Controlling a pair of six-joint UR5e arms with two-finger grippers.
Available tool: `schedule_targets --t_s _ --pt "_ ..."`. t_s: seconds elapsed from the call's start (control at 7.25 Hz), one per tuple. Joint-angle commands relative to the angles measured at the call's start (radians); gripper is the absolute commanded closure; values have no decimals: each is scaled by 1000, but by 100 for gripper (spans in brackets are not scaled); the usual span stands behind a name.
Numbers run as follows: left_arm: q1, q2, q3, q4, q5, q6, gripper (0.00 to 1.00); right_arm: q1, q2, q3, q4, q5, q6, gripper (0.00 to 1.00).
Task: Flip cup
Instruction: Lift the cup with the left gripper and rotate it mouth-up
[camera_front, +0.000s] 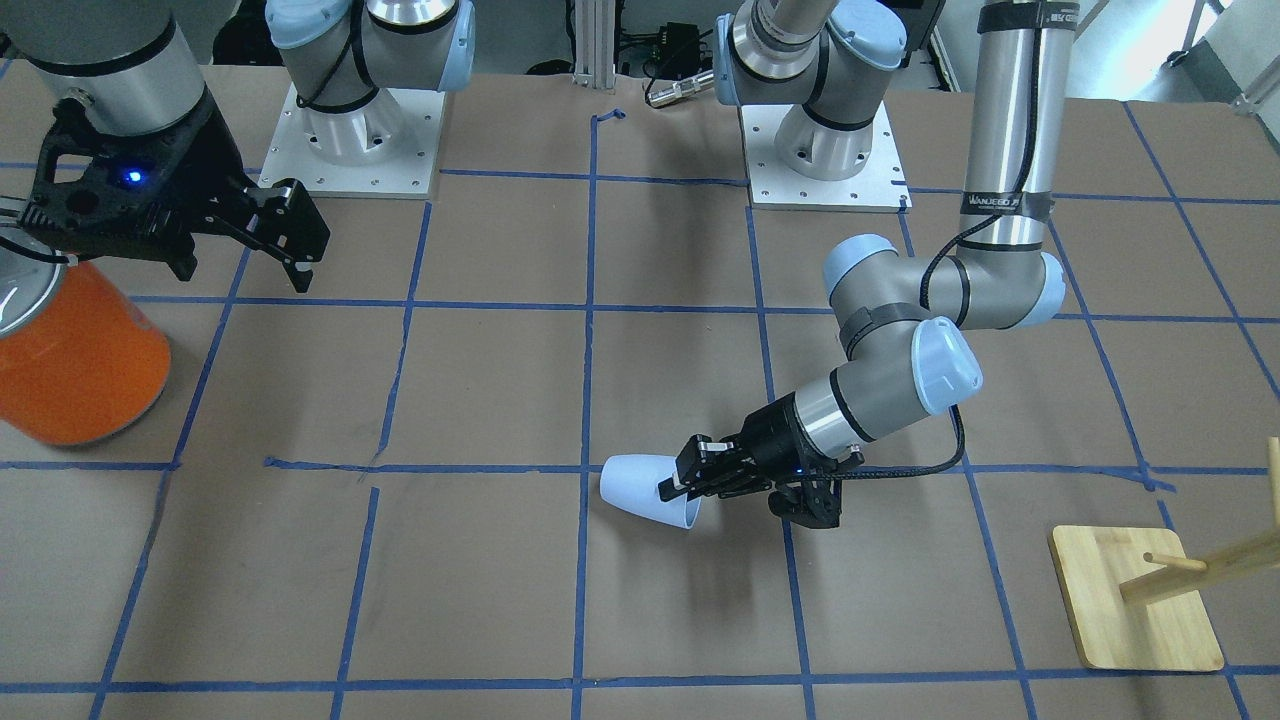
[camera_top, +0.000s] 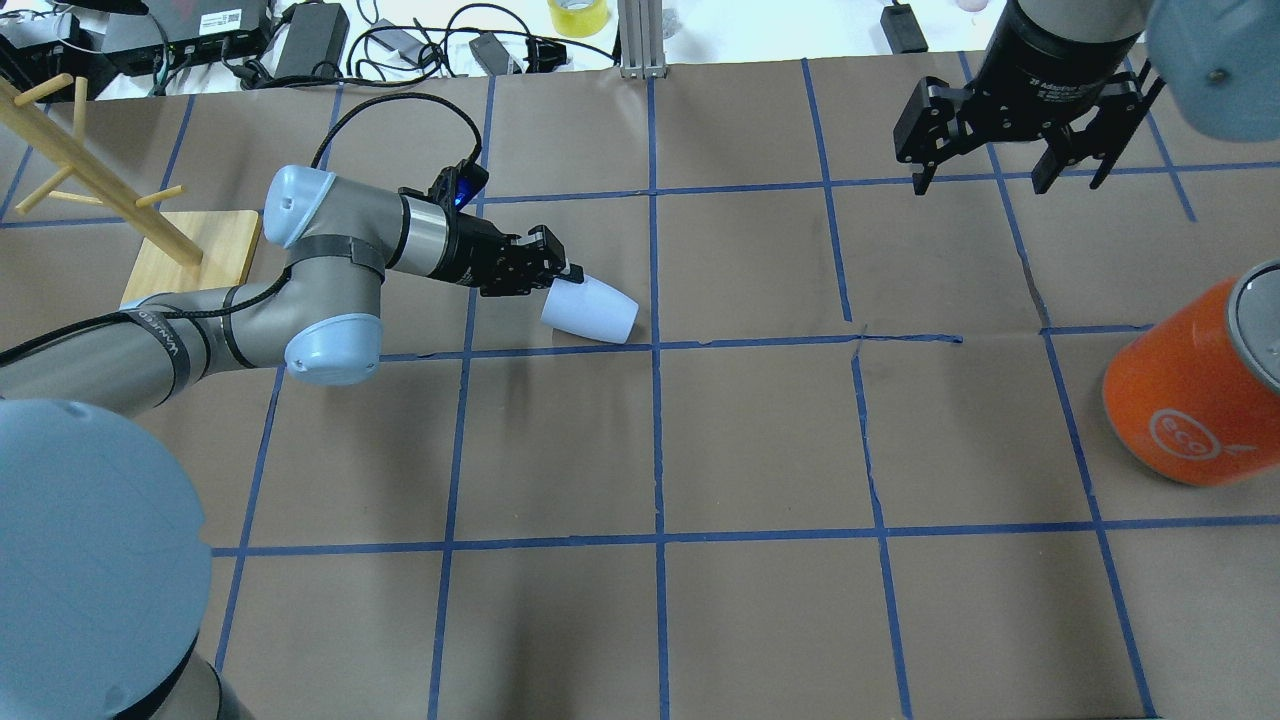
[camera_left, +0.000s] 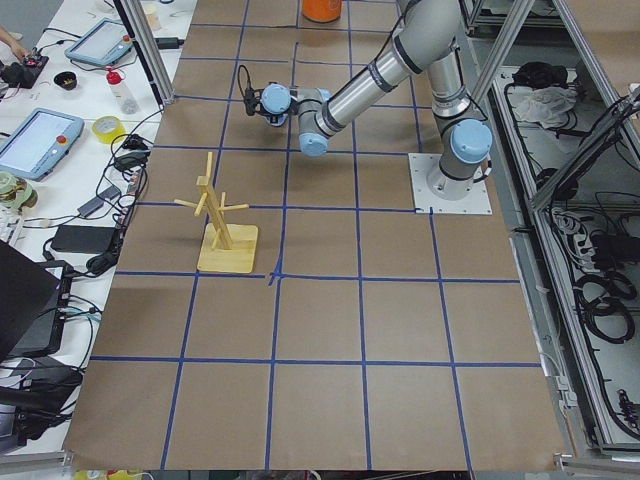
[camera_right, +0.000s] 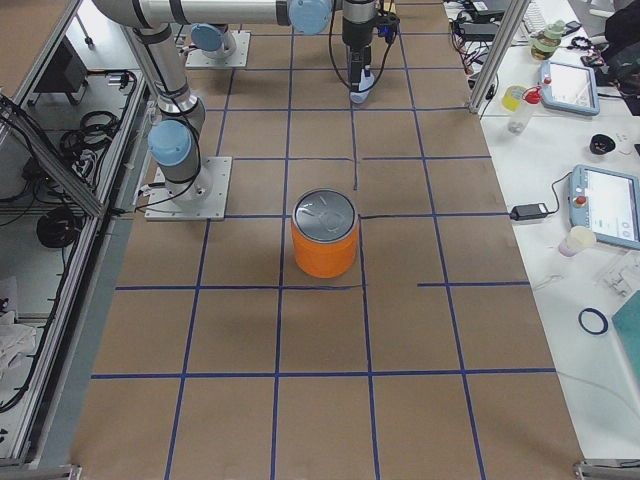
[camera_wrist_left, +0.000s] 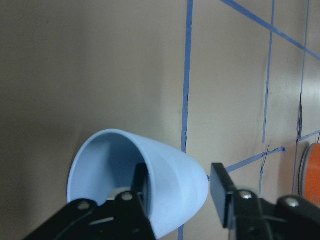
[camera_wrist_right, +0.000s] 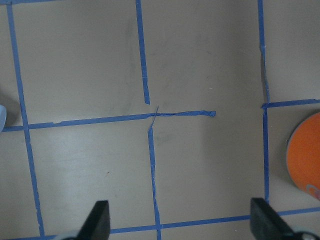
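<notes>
Straddling the rim wall w/ one finger inside, one outside, L gripper (camera_wrist_left: 179, 192) sits half-closed, real pinch or not can't tell, on the cup (camera_front: 645, 488), which is tipped sideways w/ base pointing away; prob. light, thin, slick plastic, so a gentle rim pinch suits; R gripper (camera_wrist_right: 181, 222) is far off, spread wide, empty.

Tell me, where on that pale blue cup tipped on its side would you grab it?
Take the rim wall, coming from the open mouth's side. The cup is tipped with its mouth facing the left tool, so one finger fits inside and one outside; the thin wall suits a pinch, while the tapered body might slip.
</notes>
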Motion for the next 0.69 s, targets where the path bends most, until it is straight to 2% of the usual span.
schedule_targets --t_s 0.0,0.41,0.55 --pt "1 1 0 2 2 -2 99 0 0 3 0 0 0 0" --pt "-1 42 5 5 5 -137 100 0 0 6 0 0 0 0" --pt "-1 61 43 -4 20 -179 100 0 0 8 0 0 0 0"
